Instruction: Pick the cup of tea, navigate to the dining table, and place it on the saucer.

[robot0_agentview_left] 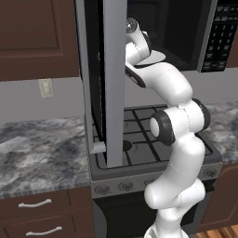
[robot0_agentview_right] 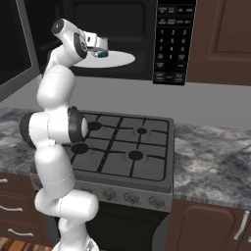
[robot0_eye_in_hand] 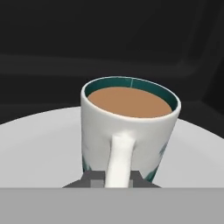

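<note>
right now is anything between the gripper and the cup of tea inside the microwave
Nothing visible stands between them. In the hand view the gripper is shut on the handle of the cup of tea, which sits on the white turntable plate inside the open microwave. The microwave door hangs open to the left.

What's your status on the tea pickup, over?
Gripper shut on the cup of tea's handle. Cup upright, full, on the microwave turntable. Microwave door open at left; nothing blocking.

my arm rises from the base, bends at the elbow above the stove (robot0_agentview_right: 122,147), and reaches up and forward. my tool (robot0_agentview_right: 100,50) is level, its fingers closed on the handle of the cup of tea (robot0_eye_in_hand: 129,127).
</note>
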Robot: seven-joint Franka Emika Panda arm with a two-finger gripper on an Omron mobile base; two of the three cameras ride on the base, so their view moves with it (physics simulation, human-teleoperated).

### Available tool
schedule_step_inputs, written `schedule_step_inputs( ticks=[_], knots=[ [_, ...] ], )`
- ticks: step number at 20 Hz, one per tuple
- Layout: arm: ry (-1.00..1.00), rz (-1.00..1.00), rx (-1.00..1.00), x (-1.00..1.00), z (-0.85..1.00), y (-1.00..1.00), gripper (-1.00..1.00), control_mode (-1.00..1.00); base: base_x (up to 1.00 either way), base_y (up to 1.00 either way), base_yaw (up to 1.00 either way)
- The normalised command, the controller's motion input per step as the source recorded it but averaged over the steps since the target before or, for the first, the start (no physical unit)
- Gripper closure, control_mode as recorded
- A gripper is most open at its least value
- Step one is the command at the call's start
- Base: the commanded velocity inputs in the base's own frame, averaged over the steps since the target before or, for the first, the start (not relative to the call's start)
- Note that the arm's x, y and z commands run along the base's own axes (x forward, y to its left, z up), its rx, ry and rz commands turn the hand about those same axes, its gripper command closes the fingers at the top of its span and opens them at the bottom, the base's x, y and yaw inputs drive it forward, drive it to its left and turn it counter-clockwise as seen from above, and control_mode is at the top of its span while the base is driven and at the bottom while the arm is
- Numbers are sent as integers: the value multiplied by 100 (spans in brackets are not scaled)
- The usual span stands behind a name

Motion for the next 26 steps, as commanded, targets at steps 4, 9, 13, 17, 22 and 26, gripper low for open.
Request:
schedule_step_inputs(
  ticks=[4, 9, 13, 17, 22, 26],
  knots=[
    [0, 0, 0, -28, 0, -4, 100, -100, 0, 0, 0],
    [-14, 0, 0, -64, -6, -10, 100, -100, 0, 0, 0],
    [-18, 0, 0, -73, -13, -18, 100, -100, 0, 0, 0],
    [-8, 0, 0, -89, -4, -30, 100, -100, 0, 0, 0],
    [-5, 0, 3, -97, 5, -30, 100, -100, 0, 0, 0],
    [0, 0, 3, -83, 40, -23, 100, -100, 0, 0, 0]
  ],
)
